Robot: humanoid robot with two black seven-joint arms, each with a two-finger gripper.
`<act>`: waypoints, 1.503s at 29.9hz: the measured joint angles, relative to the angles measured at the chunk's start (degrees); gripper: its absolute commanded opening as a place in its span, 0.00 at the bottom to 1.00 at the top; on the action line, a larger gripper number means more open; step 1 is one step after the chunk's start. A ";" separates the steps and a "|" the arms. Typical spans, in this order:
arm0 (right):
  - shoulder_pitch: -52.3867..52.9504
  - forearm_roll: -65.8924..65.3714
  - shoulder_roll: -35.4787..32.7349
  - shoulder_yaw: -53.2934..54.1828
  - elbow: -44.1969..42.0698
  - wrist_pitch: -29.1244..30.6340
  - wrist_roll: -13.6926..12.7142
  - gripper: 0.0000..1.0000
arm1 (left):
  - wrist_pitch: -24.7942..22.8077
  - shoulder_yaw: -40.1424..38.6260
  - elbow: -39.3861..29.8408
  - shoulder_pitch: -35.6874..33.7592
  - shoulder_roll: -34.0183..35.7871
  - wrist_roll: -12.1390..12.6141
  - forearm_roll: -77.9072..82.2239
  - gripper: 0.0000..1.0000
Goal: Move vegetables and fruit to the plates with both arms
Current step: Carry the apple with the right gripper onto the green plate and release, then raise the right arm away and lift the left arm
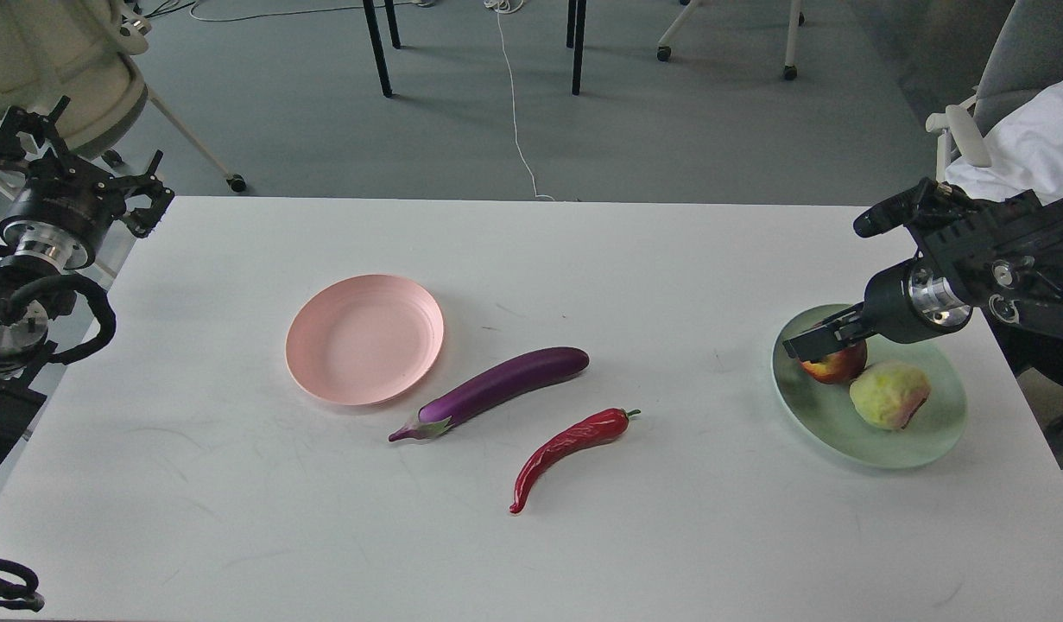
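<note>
The purple eggplant (496,387) and the red chili pepper (570,443) lie on the white table (237,501), right of the empty pink plate (364,339). The green plate (868,441) at the right holds the dark-red fruit (833,366) and the yellow-green fruit (888,395) side by side. My right gripper (814,339) hovers just above the red fruit, fingers apart, holding nothing. My left gripper (151,194) is off the table's far left corner, empty, and its fingers look apart.
Chair and table legs and a white cable (518,112) are on the floor beyond the table's far edge. A person in white (1028,147) sits behind my right arm. A cream chair (56,69) stands at the far left.
</note>
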 measured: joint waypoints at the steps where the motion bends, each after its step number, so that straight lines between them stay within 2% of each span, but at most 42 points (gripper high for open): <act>1: 0.55 0.09 0.34 1.30 0.27 0.01 0.00 0.95 | 0.00 0.03 0.00 0.00 0.01 0.00 0.00 0.98; 6: 1.31 1.34 3.89 7.08 0.71 0.08 -0.06 0.95 | 0.00 0.24 -0.45 0.01 0.76 0.44 0.26 0.98; 14: 1.38 1.89 14.74 9.52 0.55 -0.14 -0.07 0.95 | 0.00 0.33 -1.27 -0.63 3.34 0.85 1.80 0.98; 22: -0.45 11.89 15.48 21.15 -0.18 -1.31 -0.10 0.96 | 0.00 0.34 -8.65 -0.53 9.70 0.24 13.34 0.98; 26: -6.06 15.72 12.19 31.05 -0.21 -4.70 0.00 0.98 | 0.00 0.36 -15.23 -0.36 13.69 0.31 22.96 0.98; 30: -15.71 16.70 9.99 46.86 -0.24 -6.54 0.01 0.99 | 0.00 0.47 -22.82 -0.11 17.26 0.52 32.51 0.98; 36: -28.30 17.23 9.40 69.21 -0.21 -6.75 -0.12 0.99 | -0.02 2.07 -39.26 -0.08 23.03 0.28 48.31 0.98; 41: -36.20 21.93 8.32 79.79 -0.29 -6.85 -0.14 0.99 | -0.01 2.25 -50.70 -0.46 22.98 0.21 63.01 0.98; 45: -40.55 30.90 6.53 85.54 -0.44 -6.88 -0.14 0.99 | -0.01 2.34 -56.58 -0.63 18.86 0.20 77.21 0.98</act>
